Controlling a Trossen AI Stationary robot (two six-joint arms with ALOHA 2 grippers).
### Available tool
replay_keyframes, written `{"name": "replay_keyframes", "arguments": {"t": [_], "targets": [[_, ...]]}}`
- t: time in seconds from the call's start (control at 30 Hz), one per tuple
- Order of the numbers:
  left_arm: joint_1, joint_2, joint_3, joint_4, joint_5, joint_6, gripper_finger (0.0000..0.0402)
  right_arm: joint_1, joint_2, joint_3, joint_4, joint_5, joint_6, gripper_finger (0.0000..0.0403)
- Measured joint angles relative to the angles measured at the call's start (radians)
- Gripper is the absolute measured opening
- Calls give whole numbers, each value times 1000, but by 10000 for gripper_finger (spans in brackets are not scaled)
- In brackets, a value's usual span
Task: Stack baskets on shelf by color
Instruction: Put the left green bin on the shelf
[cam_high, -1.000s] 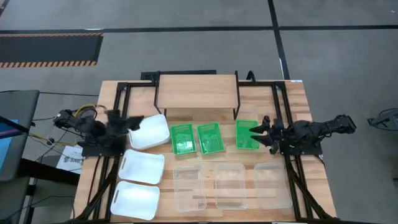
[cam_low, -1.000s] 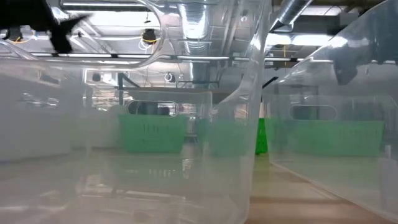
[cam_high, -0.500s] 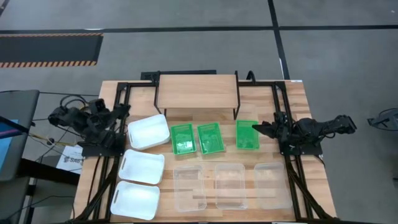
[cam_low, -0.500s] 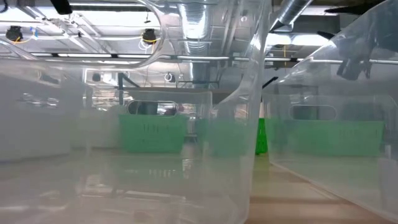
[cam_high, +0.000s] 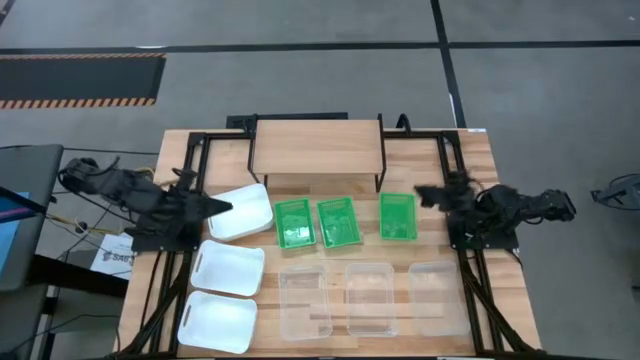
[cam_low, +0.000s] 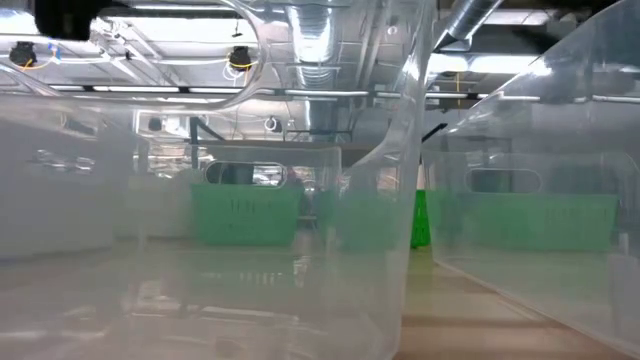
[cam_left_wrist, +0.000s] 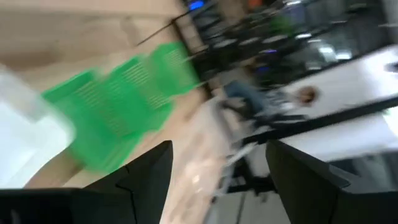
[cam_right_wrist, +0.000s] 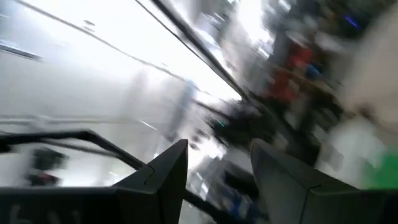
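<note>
Three green baskets (cam_high: 338, 222) stand in a row on the table in front of the shelf (cam_high: 317, 147). Three white baskets (cam_high: 228, 268) lie down the left side, and three clear baskets (cam_high: 372, 298) line the near edge. My left gripper (cam_high: 218, 207) is open and points at the far white basket (cam_high: 243, 210) from its left. In the left wrist view the open left gripper (cam_left_wrist: 217, 186) faces the green baskets (cam_left_wrist: 118, 112). My right gripper (cam_high: 422, 192) is open, just right of the right green basket (cam_high: 397, 215) and raised. The right gripper (cam_right_wrist: 217, 180) looks into the room.
Black frame rails (cam_high: 470, 280) run along both sides of the table under the arms. The shelf top is bare wood. In the low view the clear basket walls (cam_low: 400, 200) fill the front, with green baskets (cam_low: 245, 215) behind them.
My left gripper drew back toward the table's left edge, then came back toward the far white basket. My right gripper pulled away from the right green basket, rising and shifting toward the far edge, and reached the top edge of the low view. No basket moved.
</note>
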Motion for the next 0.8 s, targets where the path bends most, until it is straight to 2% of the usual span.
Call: {"name": "replay_keyframes", "arguments": {"t": [0.1,0.17,0.27,0.37,0.43,0.53,0.67,0.73,0.8], "targets": [[0,38,-8,-85,0,-110,247,-25,13,149,14,0,-191,201],[0,68,-11,-146,-11,-189,247,-31,48,279,-52,-1,-328,201],[12,110,-11,-214,-60,-288,247,-27,137,504,-306,-1,-460,201],[47,128,-13,-188,-145,-295,247,-20,278,737,-648,-2,-475,201],[74,123,-12,-60,-203,-186,247,-10,388,856,-849,-17,-457,201],[123,96,-12,270,-231,140,247,5,549,979,-1019,-28,-419,201],[183,89,-10,749,-143,539,247,19,706,1058,-1151,-28,-395,201],[205,91,-10,893,-109,657,247,25,756,1072,-1239,-28,-393,201],[219,91,-10,941,-122,707,247,25,794,1077,-1334,-30,-361,201]]}}
